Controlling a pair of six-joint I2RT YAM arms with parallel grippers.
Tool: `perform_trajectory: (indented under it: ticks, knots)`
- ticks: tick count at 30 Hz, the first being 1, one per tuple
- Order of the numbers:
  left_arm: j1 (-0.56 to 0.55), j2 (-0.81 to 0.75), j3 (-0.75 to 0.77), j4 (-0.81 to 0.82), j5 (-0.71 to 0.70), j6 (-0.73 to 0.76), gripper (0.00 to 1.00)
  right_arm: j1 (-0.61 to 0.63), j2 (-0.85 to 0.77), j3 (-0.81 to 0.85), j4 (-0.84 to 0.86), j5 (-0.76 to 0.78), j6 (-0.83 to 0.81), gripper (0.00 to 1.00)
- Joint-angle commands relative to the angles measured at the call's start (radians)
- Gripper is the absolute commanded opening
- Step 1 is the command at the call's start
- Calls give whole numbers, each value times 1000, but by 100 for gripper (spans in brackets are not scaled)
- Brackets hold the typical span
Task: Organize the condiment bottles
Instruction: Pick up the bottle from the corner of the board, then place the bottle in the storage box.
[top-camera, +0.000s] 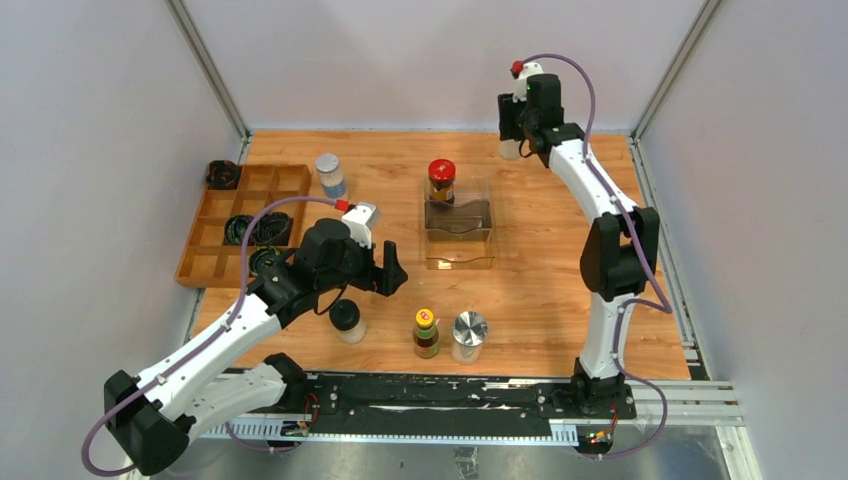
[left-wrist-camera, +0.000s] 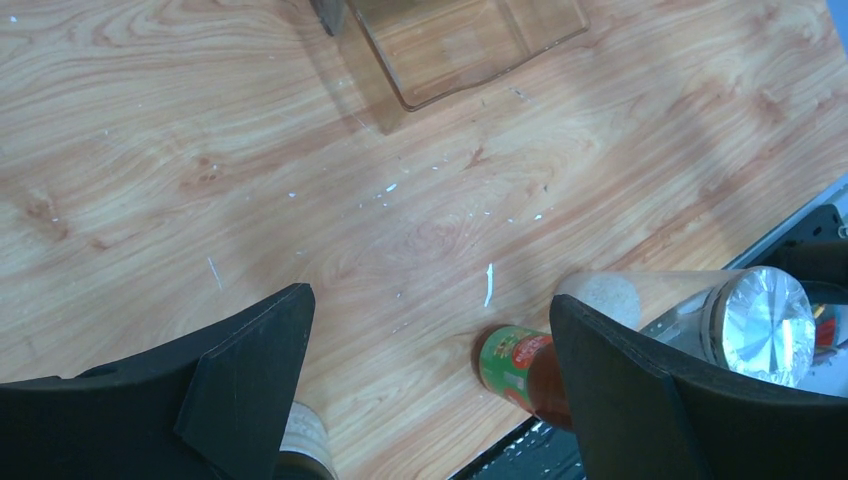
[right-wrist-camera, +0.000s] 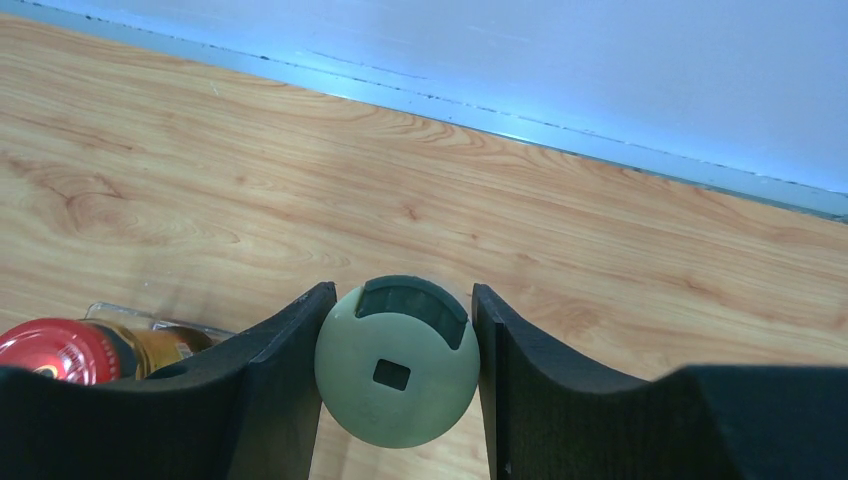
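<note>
Right tool (right-wrist-camera: 400, 300) is pinching the shaker (right-wrist-camera: 397, 375) by its round cap at the far right of the surface (top-camera: 530, 300), one finger pressing on each side. We are not seeing whether the base is resting down or lifted. Left tool (left-wrist-camera: 430, 300) is hanging wide open over bare wood and gripping nothing. The sauce bottle (left-wrist-camera: 512, 365) and silver jar (left-wrist-camera: 765, 322) are sitting just beside its right finger, and the black jar (top-camera: 347, 320) is sitting just beside its left finger. Red jar (top-camera: 441, 181) is standing in the clear bin (top-camera: 460, 262), and blue jar (top-camera: 330, 175) is standing beside the tray (top-camera: 285, 180).

Risks as we are judging them:
- The grip is sitting on a smooth curved cap, not the body, so the shaker may be swinging or slipping out in a fast carry. If the cap is loose it could be twisting off.
- The red jar is taking up the far end of the bin. Lowering the shaker close to it could be knocking it over or catching the bin wall and shoving the light bin along.
- The open left fingers are flanking three upright bottles. Any sideways sweep or descent off-centre is likely tipping the tall sauce bottle, which could be rolling toward the near edge.
- If both arms are heading for the bin at once, they are risking a clash over the middle.
</note>
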Motion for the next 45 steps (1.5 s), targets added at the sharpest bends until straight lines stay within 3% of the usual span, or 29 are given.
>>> perform_trajectory:
  ticks: [1, 16, 26, 45]
  knots:
    - [-10, -39, -9, -24, -19, -15, 94, -13, -109, -54, -26, 56, -29, 47]
    - [-18, -160, -43, -85, -40, -49, 94, -13, -449, -313, -97, 97, -3, 47]
    - [-24, -192, -48, -100, -49, -66, 94, -4, -614, -492, -101, 37, 82, 47]
    - [-47, -193, -61, -99, -64, -83, 92, 287, -660, -635, -100, 111, 130, 46]
